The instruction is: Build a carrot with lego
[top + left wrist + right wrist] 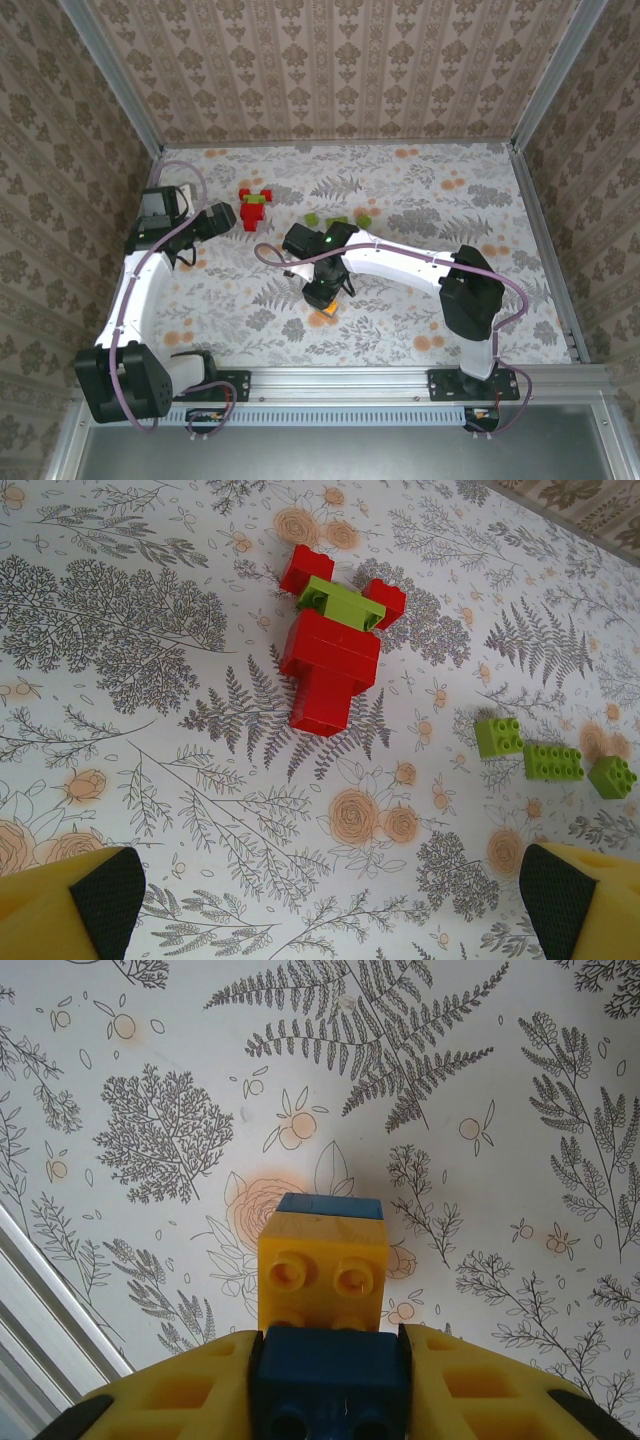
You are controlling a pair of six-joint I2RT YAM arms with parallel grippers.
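Three loose green bricks [497, 736] [553, 761] [611, 777], one red-and-green brick cluster [330, 660], one yellow-and-blue brick stack [322, 1270]

Bright, diffuse overhead light covers the white floral-printed table surface [430, 200] without glare, casting only faint soft shadows beside the red-and-green plastic brick stack [325, 670], while the close yellow plastic fingers [30, 910] and the carrot of blue and yellow studded plastic bricks [325, 1290] render slightly soft.

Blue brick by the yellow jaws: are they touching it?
Touching. The right wrist view shows the right gripper's jaws pressed against both sides of the blue brick, with no gap.
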